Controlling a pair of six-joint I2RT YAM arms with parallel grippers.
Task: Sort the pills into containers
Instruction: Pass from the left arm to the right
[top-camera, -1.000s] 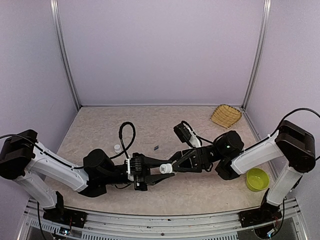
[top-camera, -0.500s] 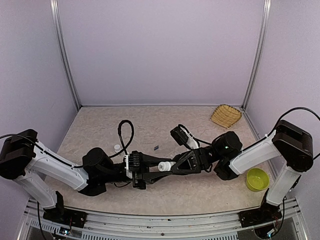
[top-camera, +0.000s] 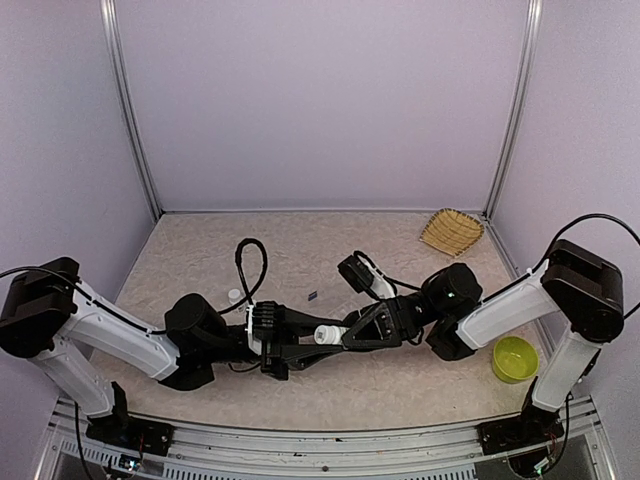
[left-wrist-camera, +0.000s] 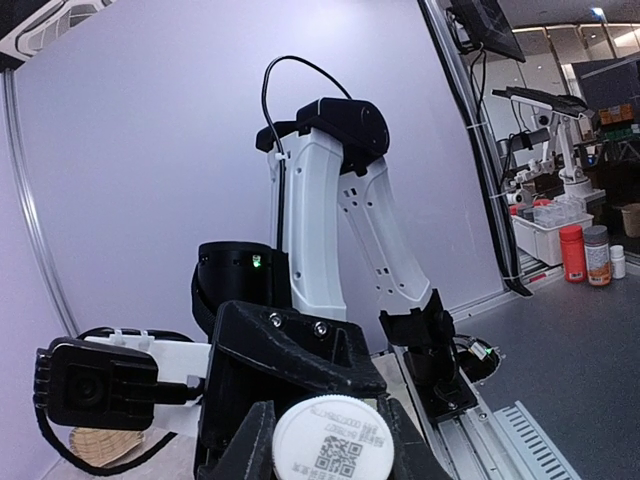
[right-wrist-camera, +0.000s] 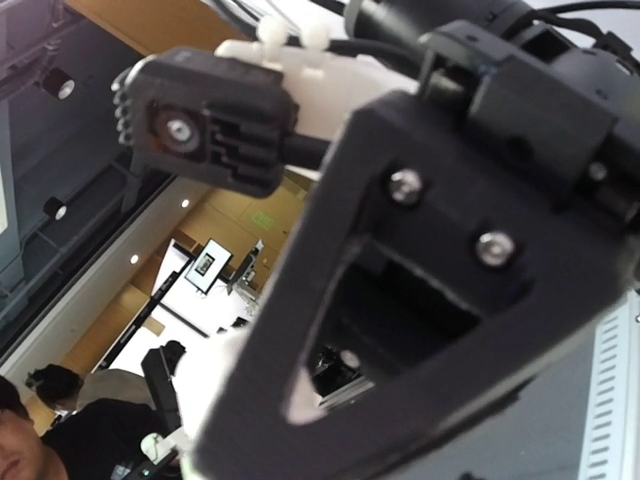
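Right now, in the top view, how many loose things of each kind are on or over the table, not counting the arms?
Woven basket: 1
Green bowl: 1
White bottle: 1
Small white round piece: 1
Small dark piece: 1
Total: 5

Since second ago: white bottle between my two claws stayed in about the same place. My right claw stayed almost in place, close to left claw. Right claw's wrist camera slid left, slightly down. Left claw drew back a little; cable loop behind it shifted left.
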